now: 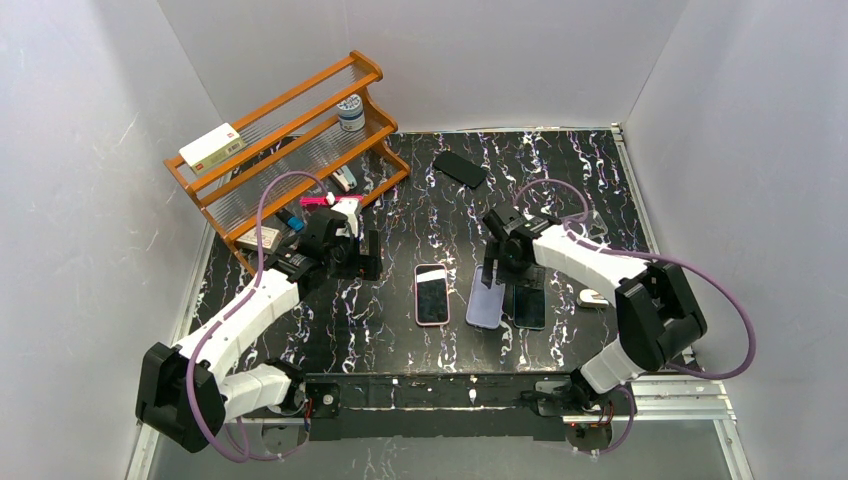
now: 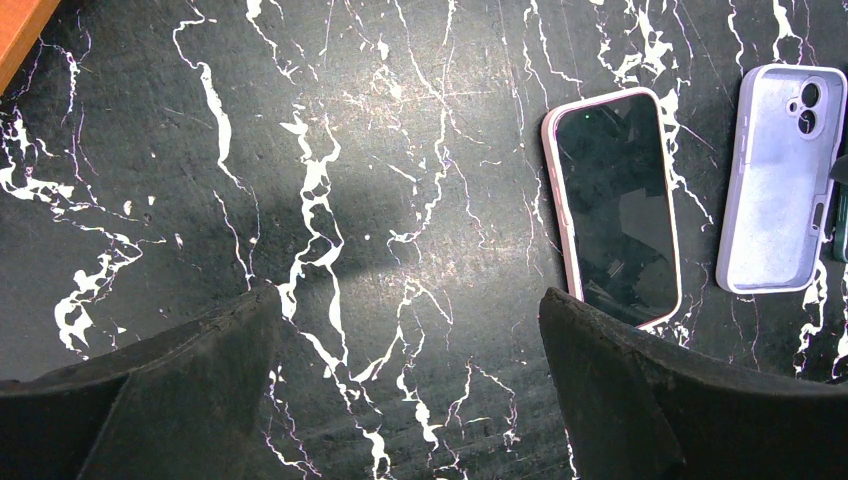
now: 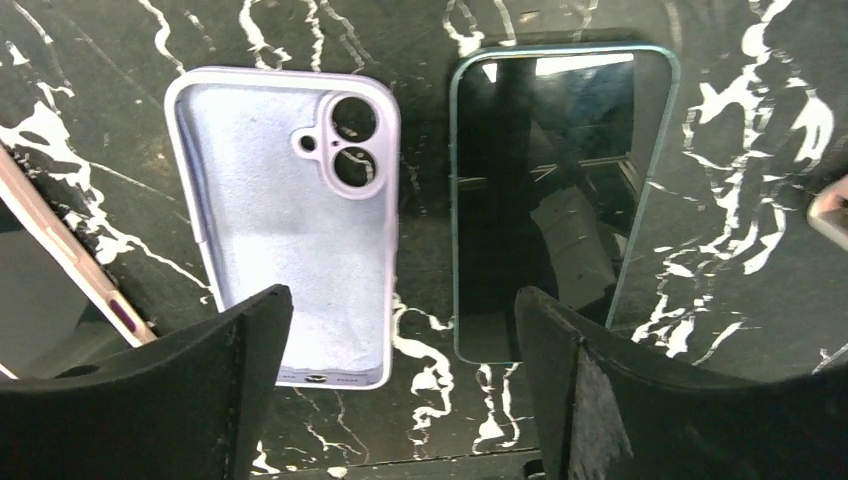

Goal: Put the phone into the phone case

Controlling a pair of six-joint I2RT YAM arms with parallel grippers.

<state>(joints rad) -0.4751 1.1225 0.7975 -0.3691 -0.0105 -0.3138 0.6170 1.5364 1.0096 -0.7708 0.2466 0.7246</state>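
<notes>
right tool (image 3: 402, 300), spread and empty, hangs over both: phone (image 3: 555, 190) just beneath its right finger, phone case (image 3: 280, 210) beneath its left, long axes parallel, just apart.

I work in a robot lab's test cell. Plain white panel walls (image 1: 90, 150) box in a black, white-veined marble-pattern tabletop (image 1: 400, 340) filling mid-frame. A bare aluminium rail (image 1: 680, 405) runs along the bottom edge, and a loose purple cable (image 1: 750, 335) loops at lower right.
</notes>
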